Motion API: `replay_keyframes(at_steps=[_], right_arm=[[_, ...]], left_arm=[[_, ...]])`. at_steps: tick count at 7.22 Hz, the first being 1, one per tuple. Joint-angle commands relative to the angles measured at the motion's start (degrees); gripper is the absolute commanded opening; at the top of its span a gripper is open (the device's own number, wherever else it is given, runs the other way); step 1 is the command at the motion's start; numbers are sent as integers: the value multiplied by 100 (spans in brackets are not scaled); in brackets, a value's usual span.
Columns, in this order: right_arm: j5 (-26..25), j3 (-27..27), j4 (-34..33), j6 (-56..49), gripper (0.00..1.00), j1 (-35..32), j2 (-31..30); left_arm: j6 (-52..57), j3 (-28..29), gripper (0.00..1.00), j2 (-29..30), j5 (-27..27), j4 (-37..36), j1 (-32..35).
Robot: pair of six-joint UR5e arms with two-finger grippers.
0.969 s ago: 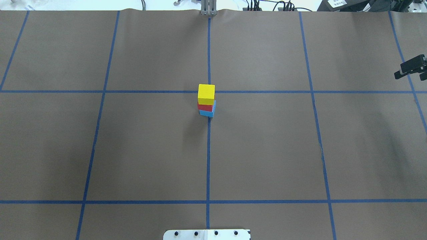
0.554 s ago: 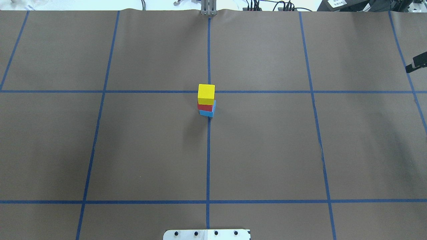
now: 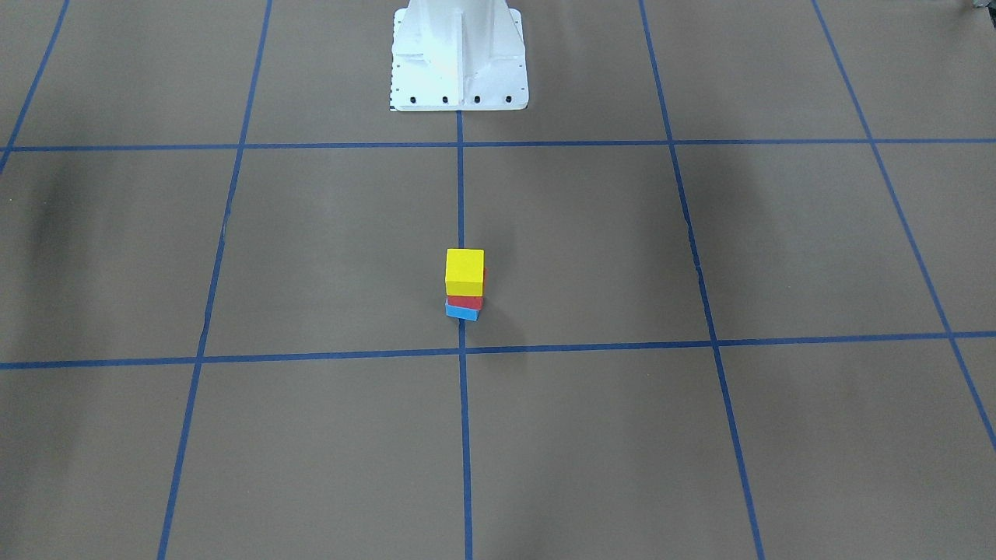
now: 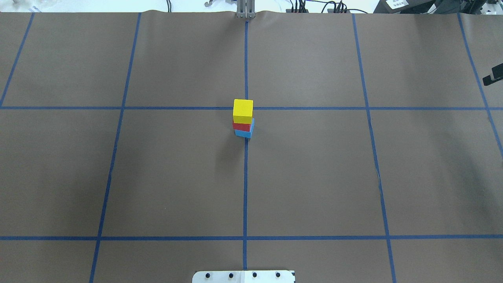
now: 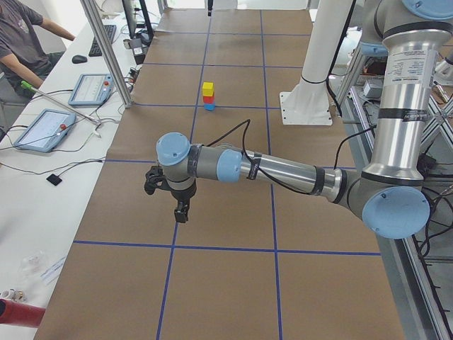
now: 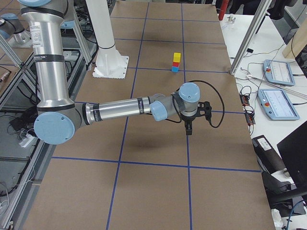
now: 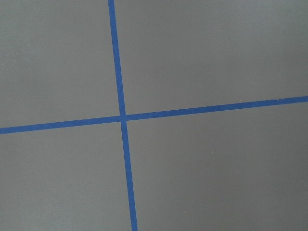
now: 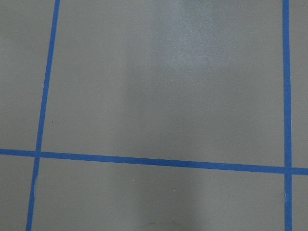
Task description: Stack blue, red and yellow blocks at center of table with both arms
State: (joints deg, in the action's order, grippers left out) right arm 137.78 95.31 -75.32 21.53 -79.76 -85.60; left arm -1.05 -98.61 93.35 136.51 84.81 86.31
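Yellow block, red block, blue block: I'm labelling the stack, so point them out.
yellow block (image 4: 243, 109), overhead exterior view, top face
red block (image 4: 241, 126), overhead exterior view, near side face
blue block (image 4: 243, 134), overhead exterior view, near side face

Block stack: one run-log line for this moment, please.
yellow block on red block on blue block | table centre | left gripper apart | right gripper apart

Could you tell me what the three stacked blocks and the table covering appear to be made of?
The yellow block, red block and blue block: probably painted wood or plastic; flat colour, crisp edges, matte faces without glare. The covering: likely brown paper, matte, with a wavy far edge and creases. The grid lines: seemingly blue tape.
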Motion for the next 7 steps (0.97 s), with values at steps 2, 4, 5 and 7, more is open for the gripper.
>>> replay_keyframes(at_steps=[2, 4, 5, 7], right_arm=[[74, -74, 0, -52, 100, -5, -71], [13, -13, 70, -26, 100, -101, -228], [-5, -22, 44, 9, 100, -93, -220], [65, -101, 70, 1, 100, -101, -255]], left_arm=[[8, -27, 99, 16, 7, -8, -8], [8, -167, 99, -10, -2, -8, 0], [8, -263, 99, -114, 7, -8, 0], [8, -580, 99, -378, 7, -8, 0]])
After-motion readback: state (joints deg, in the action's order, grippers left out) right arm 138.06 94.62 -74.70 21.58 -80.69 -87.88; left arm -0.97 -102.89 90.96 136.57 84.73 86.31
